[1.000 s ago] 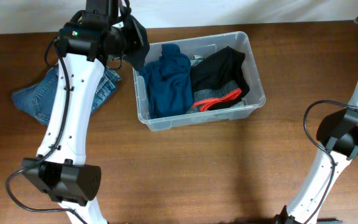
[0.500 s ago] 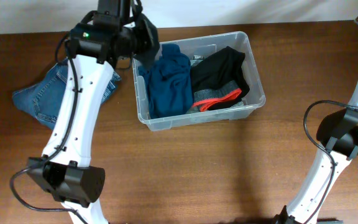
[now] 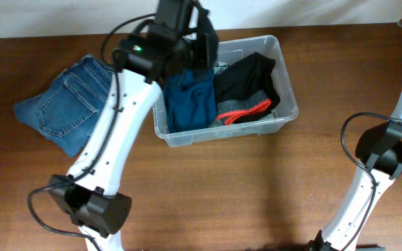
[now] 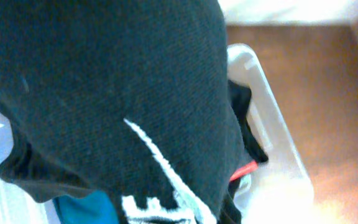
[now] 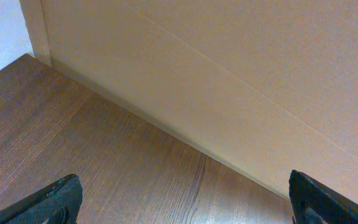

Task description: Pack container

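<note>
The container (image 3: pixel 291 111) is a clear plastic tub on the wooden table. In it lie a blue garment (image 3: pixel 190 101) on the left and a black garment with an orange-red band (image 3: pixel 246 84) on the right. My left gripper (image 3: pixel 199 47) hangs over the tub's back left part, shut on a dark garment with white lettering (image 4: pixel 104 93). That garment fills the left wrist view and hides the fingers. Past it the tub's rim (image 4: pixel 272 143) shows. My right gripper (image 5: pixel 185 199) is open over bare table, nothing between its fingers.
A pair of folded blue jeans (image 3: pixel 65 104) lies on the table left of the tub. The right arm (image 3: pixel 386 150) stands at the right edge, far from the tub. A pale wall (image 5: pixel 229 74) borders the table there.
My left arm has swung right, from beside the tub's left wall to over the tub, carrying the dark garment. The jeans are now mostly uncovered. The right arm has not moved.
</note>
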Action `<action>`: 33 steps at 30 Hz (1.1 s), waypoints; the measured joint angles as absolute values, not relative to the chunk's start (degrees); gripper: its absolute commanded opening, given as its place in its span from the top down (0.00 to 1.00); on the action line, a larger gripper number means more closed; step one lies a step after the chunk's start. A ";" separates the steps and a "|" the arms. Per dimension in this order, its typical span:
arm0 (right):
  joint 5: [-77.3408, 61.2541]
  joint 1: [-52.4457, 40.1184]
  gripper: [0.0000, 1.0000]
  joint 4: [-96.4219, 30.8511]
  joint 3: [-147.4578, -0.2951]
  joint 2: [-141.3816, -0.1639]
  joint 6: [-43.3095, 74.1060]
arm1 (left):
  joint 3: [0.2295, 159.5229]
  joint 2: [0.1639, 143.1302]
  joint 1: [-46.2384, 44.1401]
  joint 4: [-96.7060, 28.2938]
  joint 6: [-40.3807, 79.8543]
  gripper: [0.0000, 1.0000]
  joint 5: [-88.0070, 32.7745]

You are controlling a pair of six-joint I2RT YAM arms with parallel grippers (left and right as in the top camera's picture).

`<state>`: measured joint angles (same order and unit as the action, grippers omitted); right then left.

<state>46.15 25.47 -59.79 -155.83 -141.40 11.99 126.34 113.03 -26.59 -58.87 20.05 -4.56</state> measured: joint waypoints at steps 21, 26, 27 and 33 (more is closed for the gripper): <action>46.15 25.47 0.02 -59.79 -155.83 -141.38 11.94 | 126.34 124.88 -34.76 -72.90 12.78 0.99 -1.65; 46.15 25.47 0.02 -59.79 -155.83 -141.40 12.01 | 126.34 124.88 -34.76 -74.37 12.80 0.99 -1.48; 46.15 25.47 0.02 -59.79 -155.85 -141.40 11.97 | 126.34 124.88 -34.76 -74.11 12.80 1.00 -1.50; 46.15 25.47 0.02 -59.79 -155.85 -141.40 11.94 | 126.34 124.90 -34.76 -72.40 12.80 0.99 -1.48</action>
